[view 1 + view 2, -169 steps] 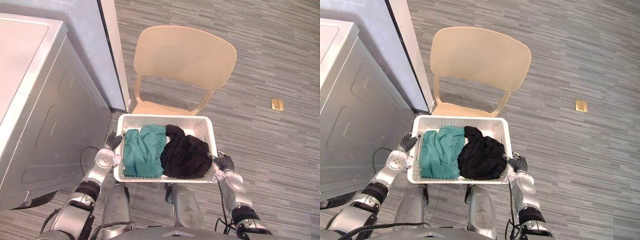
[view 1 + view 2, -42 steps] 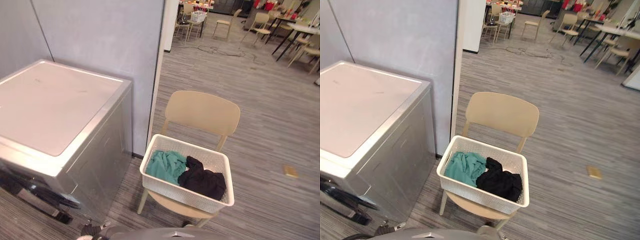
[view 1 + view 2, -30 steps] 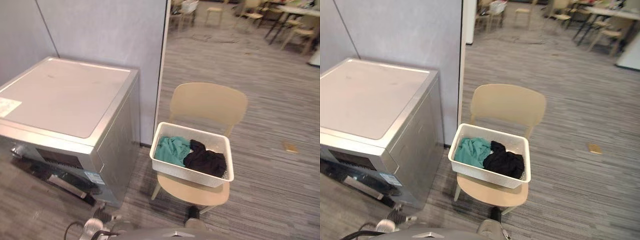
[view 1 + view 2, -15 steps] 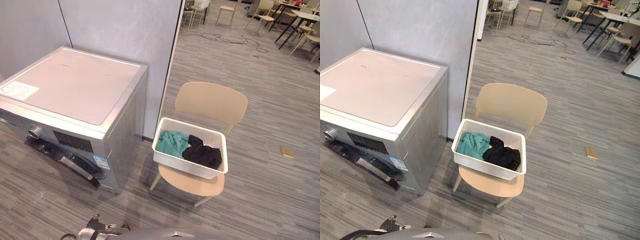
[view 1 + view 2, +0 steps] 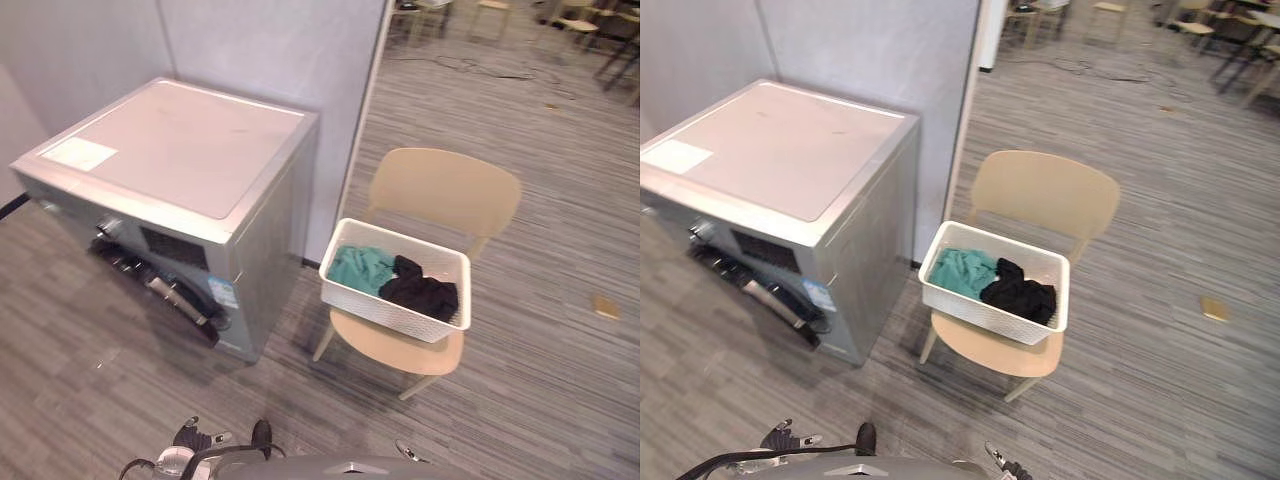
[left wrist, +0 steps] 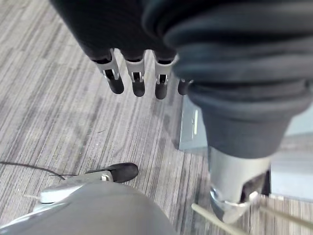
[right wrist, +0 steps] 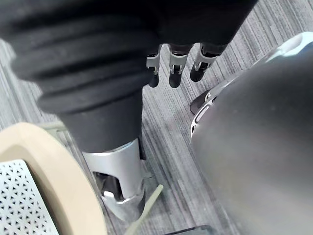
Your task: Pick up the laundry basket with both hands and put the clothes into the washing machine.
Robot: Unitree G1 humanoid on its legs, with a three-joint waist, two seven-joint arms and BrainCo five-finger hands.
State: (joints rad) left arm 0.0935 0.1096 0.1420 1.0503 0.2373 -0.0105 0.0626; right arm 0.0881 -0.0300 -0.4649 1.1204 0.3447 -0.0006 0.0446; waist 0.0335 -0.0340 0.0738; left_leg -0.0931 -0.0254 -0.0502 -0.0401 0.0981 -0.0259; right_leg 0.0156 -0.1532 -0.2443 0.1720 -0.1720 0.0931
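On beige chair point(image 5: 445, 188), laundry basket point(image 5: 385, 308), clothes point(image 5: 365, 268) inside, washing machine point(image 5: 190, 150) beside

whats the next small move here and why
Probably turn left to face the washing machine, since the laundry basket sits on the chair's seat well ahead of the robot, while the left robot hand and right robot hand hang open, holding nothing.

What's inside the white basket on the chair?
Inside the laundry basket lie a teal cloth and a black cloth, side by side. Whatever lies beneath them is hidden.
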